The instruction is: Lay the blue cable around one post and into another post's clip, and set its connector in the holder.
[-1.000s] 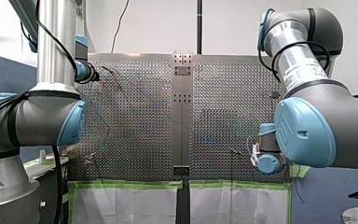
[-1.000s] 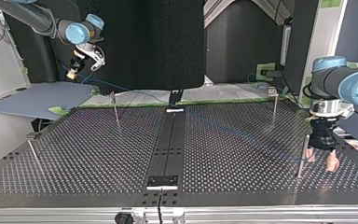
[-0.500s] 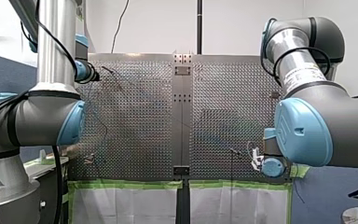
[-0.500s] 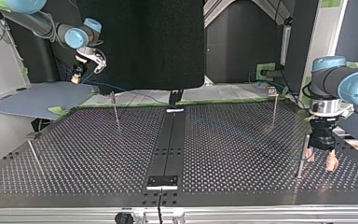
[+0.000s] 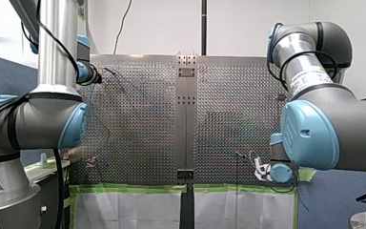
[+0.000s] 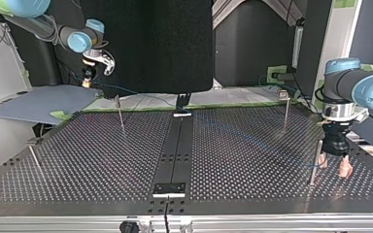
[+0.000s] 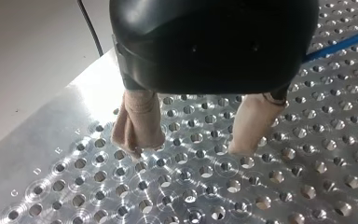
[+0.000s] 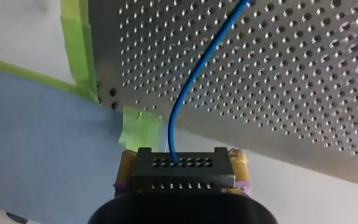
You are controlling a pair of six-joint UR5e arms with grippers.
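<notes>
Blue and thin, the cable (image 8: 200, 65) looks light and limp, likely to sag and twist under its own spring. I judge the rigid black connector (image 8: 182, 170) at its end the one sound place to take hold, since tugging the wire itself would strain the joint. My right gripper (image 6: 86, 81) has it exactly there, its yellow pads (image 8: 127, 163) closed on the connector's two short ends. It holds the connector in the air beyond the edge of the table (image 6: 102, 160), at about ten o'clock in the top view. The connector's long axis lies crosswise between the pads, with its holed face pointing away from the wrist. The cable leaves that face toward twelve o'clock and bends off to one o'clock over the table. In the top view it runs across toward a post (image 6: 314, 162) at four o'clock. Just beside that post hangs my left gripper (image 7: 189, 145), its beige pads (image 7: 137, 121) spread apart and empty, close above the holes.
</notes>
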